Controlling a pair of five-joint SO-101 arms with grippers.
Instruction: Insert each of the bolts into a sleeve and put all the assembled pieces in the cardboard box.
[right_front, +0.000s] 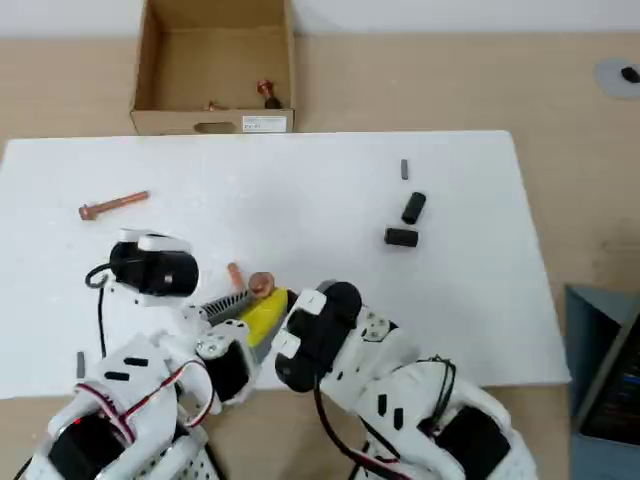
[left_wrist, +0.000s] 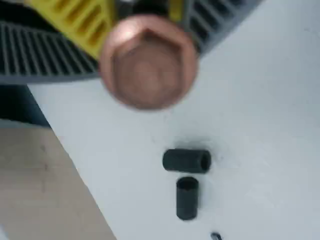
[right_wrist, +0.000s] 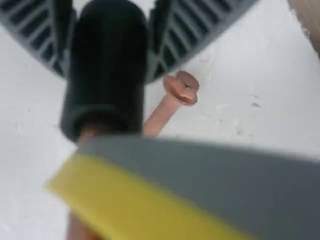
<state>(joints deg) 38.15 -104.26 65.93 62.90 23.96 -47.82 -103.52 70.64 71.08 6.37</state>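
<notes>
Two arms meet over the table (right_front: 300, 180), left fingers (right_front: 265, 315) clenched on a copper bolt (right_front: 261, 285). Left wrist view: its head faces spare sleeves (left_wrist: 186, 161). Right wrist view: right fingers (right_wrist: 200, 30) grasp a black sleeve (right_wrist: 107, 65), aligned, seemingly, to receive it.

white board (right_front: 300, 180) on a wooden table (right_front: 580, 170); grey disc (right_front: 618, 77) near the table's corner

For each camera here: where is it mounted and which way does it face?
High view: above the table, looking down on cardboard box, both arms.
Left wrist view: on left arm, past left gripper and held bolt toward two loose sleeves.
Right wrist view: on right arm, past right gripper and held sleeve toward loose bolt.
Shared: high and left wrist views both show those sleeves.
</notes>
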